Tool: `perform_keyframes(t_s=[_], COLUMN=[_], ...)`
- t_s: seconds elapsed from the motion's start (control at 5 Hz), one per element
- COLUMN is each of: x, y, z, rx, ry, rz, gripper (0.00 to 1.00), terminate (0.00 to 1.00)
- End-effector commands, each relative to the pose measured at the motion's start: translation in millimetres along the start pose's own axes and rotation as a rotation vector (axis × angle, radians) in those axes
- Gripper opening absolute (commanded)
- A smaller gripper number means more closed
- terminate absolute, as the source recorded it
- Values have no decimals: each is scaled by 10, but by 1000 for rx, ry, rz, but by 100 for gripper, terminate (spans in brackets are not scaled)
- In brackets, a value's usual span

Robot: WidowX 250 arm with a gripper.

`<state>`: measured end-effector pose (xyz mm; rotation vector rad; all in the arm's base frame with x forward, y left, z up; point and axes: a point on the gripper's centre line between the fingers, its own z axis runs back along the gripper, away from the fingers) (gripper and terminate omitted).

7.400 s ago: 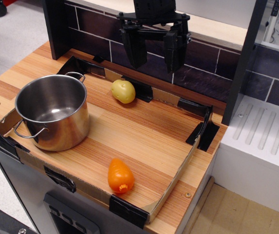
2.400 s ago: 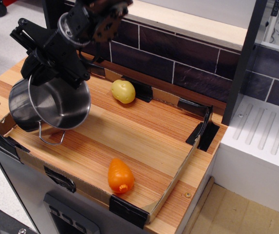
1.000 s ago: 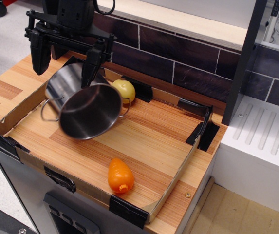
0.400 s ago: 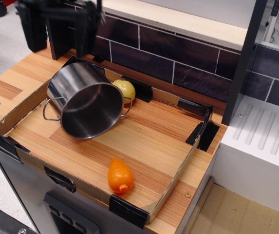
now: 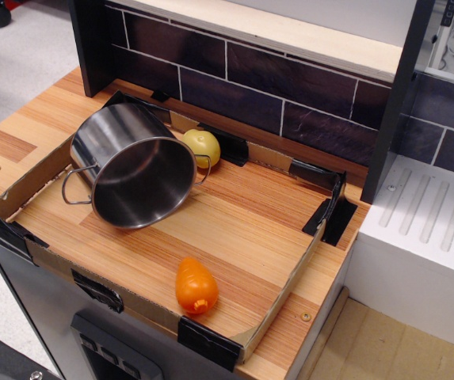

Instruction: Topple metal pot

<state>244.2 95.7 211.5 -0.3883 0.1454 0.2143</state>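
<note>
Pot [image 5: 131, 170]: you see it lying on its side, shiny steel, open top facing you, thin wire handles sticking out. Your gripper is out of view, so its state can't be told.

yellow potato [image 5: 202, 146], orange carrot [image 5: 195, 286] — cardboard tray [image 5: 282, 289]

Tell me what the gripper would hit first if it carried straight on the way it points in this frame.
That cannot be judged: no gripper or arm shows in this view. Only the shiny steel pot lying on its side against the yellow potato-shaped toy, and the orange carrot-shaped toy, are visible.
</note>
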Motion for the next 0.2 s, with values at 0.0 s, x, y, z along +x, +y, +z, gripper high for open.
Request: perform_keyframes(t_s=[0.0], x=[0], y=[-4], z=[121], rx=[12], ry=[-34], rz=[-23], gripper=[100], terminate=[100])
